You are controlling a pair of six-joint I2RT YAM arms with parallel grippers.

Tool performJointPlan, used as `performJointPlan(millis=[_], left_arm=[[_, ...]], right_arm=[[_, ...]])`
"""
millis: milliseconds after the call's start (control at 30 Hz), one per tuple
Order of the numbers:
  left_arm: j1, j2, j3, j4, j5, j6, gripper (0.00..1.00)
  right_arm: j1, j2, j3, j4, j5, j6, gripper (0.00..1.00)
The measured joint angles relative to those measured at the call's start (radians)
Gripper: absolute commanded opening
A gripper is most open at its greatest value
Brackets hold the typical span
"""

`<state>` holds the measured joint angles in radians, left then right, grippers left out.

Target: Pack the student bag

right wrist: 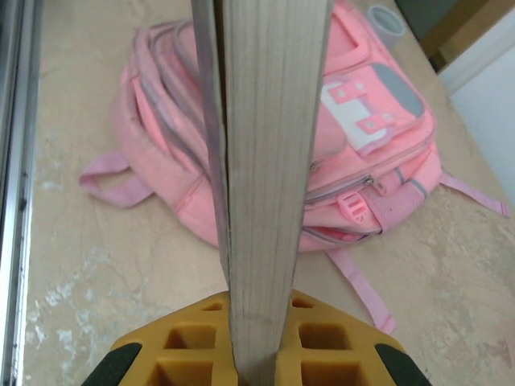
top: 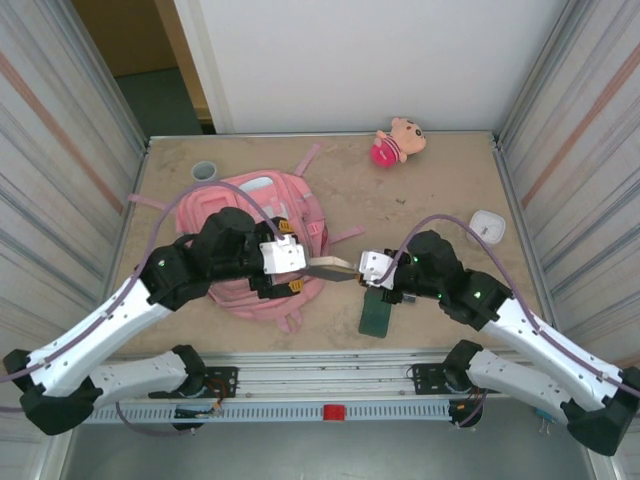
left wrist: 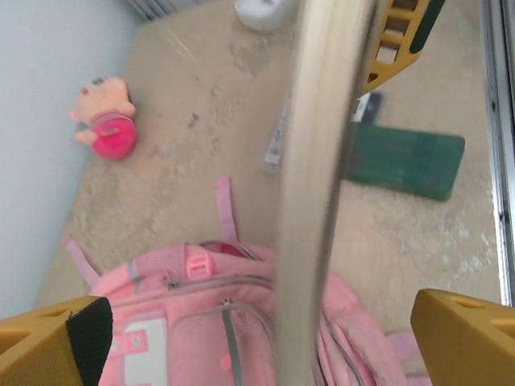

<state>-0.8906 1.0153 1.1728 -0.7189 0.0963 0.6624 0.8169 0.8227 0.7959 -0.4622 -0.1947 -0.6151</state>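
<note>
The student bag (top: pixel 262 205) is a pink backpack lying flat on the table at centre left, half under my left arm; it also appears as the bag (left wrist: pixel 193 322) and the bag (right wrist: pixel 362 137). My right gripper (top: pixel 375 268) is shut on a thick book (top: pixel 331 268), held edge-up with its pages showing (right wrist: pixel 269 161). The book (left wrist: pixel 318 161) reaches left and passes between the fingers of my left gripper (left wrist: pixel 265 338). That gripper (top: pixel 287 262) is open, its yellow fingers (left wrist: pixel 463 334) well clear of the book on both sides, high above the bag's right edge.
A dark green notebook (top: pixel 377 313) lies flat below the right gripper, also seen as the notebook (left wrist: pixel 406 161). A small pink plush doll (top: pixel 397 142) sits at the back, a grey tape roll (top: pixel 204 171) at back left, a white object (top: pixel 487 226) at right. Metal walls flank the table.
</note>
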Motion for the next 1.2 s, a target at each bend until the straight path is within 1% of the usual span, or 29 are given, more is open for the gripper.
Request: performJointPlan(millis=[33, 67, 133, 200, 233, 267, 300, 333, 400, 433, 467, 500, 567, 633, 667, 700, 767, 867, 933, 1000, 1067, 1133, 1167, 1200], left_arm=[[-0.003, 0.01, -0.005, 0.0, 0.0, 0.001, 0.82], [-0.005, 0.017, -0.01, 0.0, 0.002, 0.005, 0.73], [-0.008, 0.029, -0.025, 0.006, 0.012, 0.009, 0.48], [-0.008, 0.034, -0.044, 0.016, 0.035, 0.008, 0.32], [-0.008, 0.034, -0.055, 0.021, 0.052, 0.005, 0.17], [-0.008, 0.032, -0.062, 0.026, 0.069, 0.008, 0.06], [-0.008, 0.027, -0.074, 0.038, 0.088, 0.005, 0.0], [-0.008, 0.018, -0.087, 0.05, 0.103, 0.004, 0.0], [0.002, -0.007, -0.121, 0.082, 0.144, -0.005, 0.0], [0.014, -0.023, -0.141, 0.101, 0.179, -0.011, 0.0], [0.031, -0.04, -0.161, 0.121, 0.215, -0.02, 0.0], [0.056, -0.061, -0.184, 0.149, 0.257, -0.037, 0.0], [0.121, -0.106, -0.228, 0.213, 0.342, -0.081, 0.0], [0.191, -0.159, -0.279, 0.301, 0.437, -0.145, 0.0], [0.219, -0.179, -0.298, 0.336, 0.477, -0.172, 0.0], [0.246, -0.197, -0.316, 0.377, 0.52, -0.204, 0.0], [0.292, -0.219, -0.344, 0.454, 0.601, -0.269, 0.0], [0.333, -0.225, -0.365, 0.559, 0.699, -0.353, 0.0], [0.337, -0.222, -0.368, 0.605, 0.741, -0.395, 0.0], [0.337, -0.217, -0.368, 0.634, 0.769, -0.422, 0.0], [0.337, -0.208, -0.368, 0.654, 0.788, -0.443, 0.0], [0.337, -0.192, -0.368, 0.668, 0.801, -0.459, 0.0], [0.337, -0.182, -0.368, 0.672, 0.805, -0.467, 0.0], [0.337, -0.172, -0.368, 0.673, 0.809, -0.474, 0.0]], right_arm=[[0.009, 0.014, 0.007, -0.006, 0.009, -0.009, 0.0], [0.016, 0.024, 0.011, -0.008, 0.015, -0.02, 0.0], [0.022, 0.04, 0.014, -0.007, 0.016, -0.03, 0.0], [0.022, 0.042, 0.014, -0.007, 0.015, -0.034, 0.0], [0.022, 0.041, 0.015, -0.005, 0.015, -0.037, 0.01], [0.022, 0.041, 0.016, -0.005, 0.015, -0.04, 0.07], [0.022, 0.041, 0.018, -0.005, 0.017, -0.043, 0.17], [0.02, 0.04, 0.021, -0.009, 0.016, -0.042, 0.31], [0.008, 0.034, 0.027, -0.006, -0.002, -0.044, 0.5], [-0.008, 0.022, 0.027, 0.003, -0.024, -0.031, 0.57], [-0.035, 0.007, 0.027, 0.011, -0.051, -0.018, 0.62], [-0.084, -0.019, 0.022, 0.03, -0.09, 0.009, 0.67], [-0.211, -0.093, -0.019, 0.102, -0.189, 0.087, 0.74], [-0.367, -0.196, -0.107, 0.229, -0.307, 0.221, 0.79], [-0.42, -0.236, -0.149, 0.286, -0.356, 0.281, 0.8], [-0.477, -0.275, -0.199, 0.356, -0.41, 0.361, 0.81], [-0.543, -0.309, -0.274, 0.487, -0.488, 0.513, 0.82], [-0.566, -0.29, -0.349, 0.663, -0.57, 0.718, 0.82], [-0.551, -0.255, -0.376, 0.778, -0.623, 0.83, 0.81], [-0.514, -0.225, -0.38, 0.859, -0.66, 0.894, 0.8], [-0.459, -0.21, -0.38, 0.927, -0.695, 0.924, 0.78], [-0.406, -0.206, -0.379, 0.974, -0.724, 0.936, 0.74], [-0.38, -0.203, -0.379, 0.993, -0.736, 0.943, 0.69], [-0.36, -0.2, -0.379, 1.01, -0.749, 0.948, 0.62]])
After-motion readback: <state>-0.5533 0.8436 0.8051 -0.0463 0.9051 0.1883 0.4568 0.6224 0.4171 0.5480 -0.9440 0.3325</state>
